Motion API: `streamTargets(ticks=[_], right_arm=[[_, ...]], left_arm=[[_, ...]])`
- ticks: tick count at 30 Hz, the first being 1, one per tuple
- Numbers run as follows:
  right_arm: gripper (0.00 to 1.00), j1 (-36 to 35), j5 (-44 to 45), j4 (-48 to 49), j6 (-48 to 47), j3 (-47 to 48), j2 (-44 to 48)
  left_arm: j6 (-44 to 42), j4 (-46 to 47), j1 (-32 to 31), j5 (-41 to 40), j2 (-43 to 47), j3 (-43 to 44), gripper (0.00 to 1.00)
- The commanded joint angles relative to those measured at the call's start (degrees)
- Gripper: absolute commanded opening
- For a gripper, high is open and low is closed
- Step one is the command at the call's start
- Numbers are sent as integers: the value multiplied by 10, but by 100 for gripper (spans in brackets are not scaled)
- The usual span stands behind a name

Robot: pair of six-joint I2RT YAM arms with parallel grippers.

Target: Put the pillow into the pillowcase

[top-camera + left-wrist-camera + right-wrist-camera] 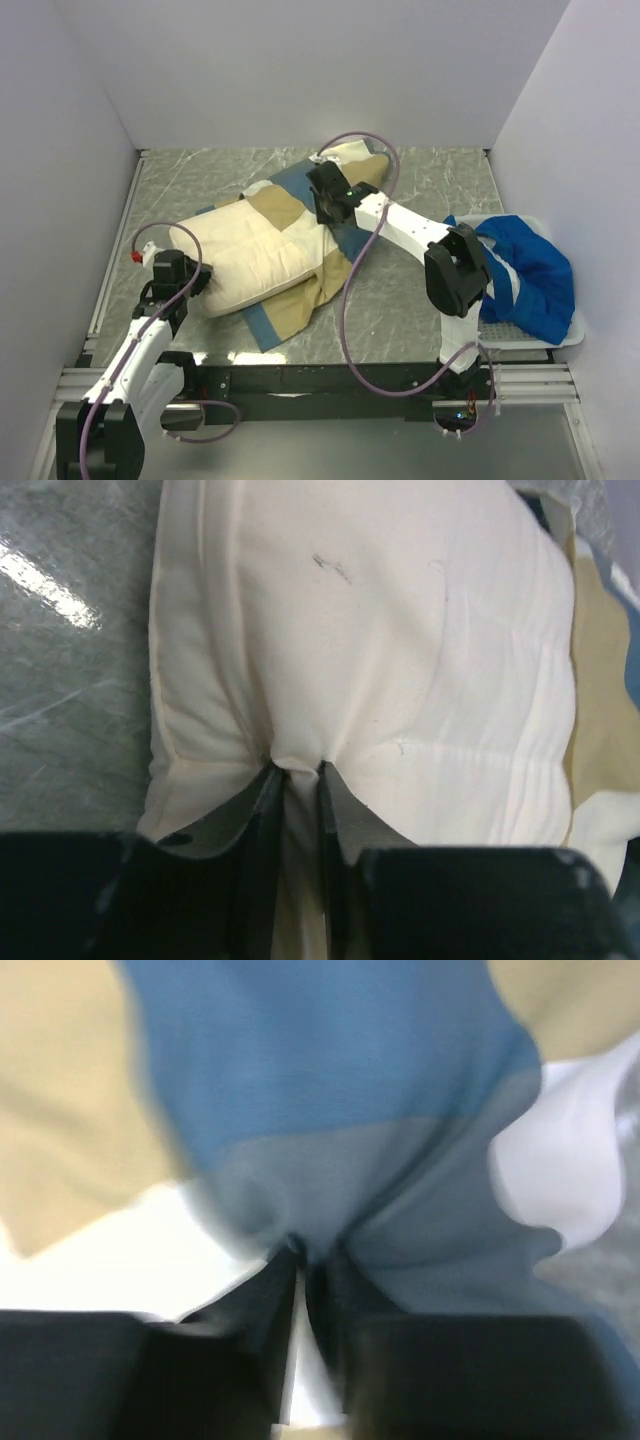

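Note:
The cream pillow (250, 255) lies across the middle of the table, its far end tucked into the tan, slate-blue and white pillowcase (290, 205). My left gripper (188, 283) is shut on the pillow's near-left edge; in the left wrist view the pillow (400, 650) is pinched between the jaws of the gripper (296, 770). My right gripper (328, 200) is shut on the pillowcase at its far end; the right wrist view, blurred, shows a fold of the blue pillowcase (340, 1110) bunched between the jaws of that gripper (302, 1256).
A white tray (560, 338) at the right edge holds a bright royal-blue cloth with white stripes (525, 270). White walls enclose the marbled grey table (420, 300) on three sides. The right arm's elbow (456, 268) stands beside the tray.

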State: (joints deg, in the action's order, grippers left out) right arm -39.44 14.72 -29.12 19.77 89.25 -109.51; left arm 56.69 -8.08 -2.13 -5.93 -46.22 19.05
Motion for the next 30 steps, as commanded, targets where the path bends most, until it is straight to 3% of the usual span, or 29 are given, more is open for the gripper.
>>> streamTargets(ticks=[1, 2, 4, 5, 9, 13, 14, 16, 19, 30], right_arm=[[52, -24, 2, -5, -18, 49, 4], [60, -27, 22, 0, -19, 34, 18], [76, -27, 30, 17, -17, -15, 72], [77, -27, 38, 19, -15, -30, 92], [78, -34, 10, 56, 2, -119, 204], [79, -71, 35, 84, 30, -219, 265], [79, -77, 34, 95, 33, -238, 285], [79, -80, 4, 140, 40, -294, 298], [80, -85, -22, 166, 39, -320, 285], [79, -86, -29, 216, 45, -309, 142]], left_arm=[[-37, -6, -21, 39, -18, 50, 30], [-56, -23, -22, 32, -13, 66, 50], [-109, -58, -28, -5, -4, 112, 68], [-126, -72, -31, -7, 8, 122, 78], [-149, -96, -87, -5, 5, 167, 84], [-147, -99, -240, -60, -51, 197, 87], [-148, -103, -267, -96, -84, 203, 98], [-155, -106, -336, -127, -119, 224, 99], [-166, -117, -386, -171, -201, 258, 99], [-192, -54, -408, -188, -329, 268, 97]])
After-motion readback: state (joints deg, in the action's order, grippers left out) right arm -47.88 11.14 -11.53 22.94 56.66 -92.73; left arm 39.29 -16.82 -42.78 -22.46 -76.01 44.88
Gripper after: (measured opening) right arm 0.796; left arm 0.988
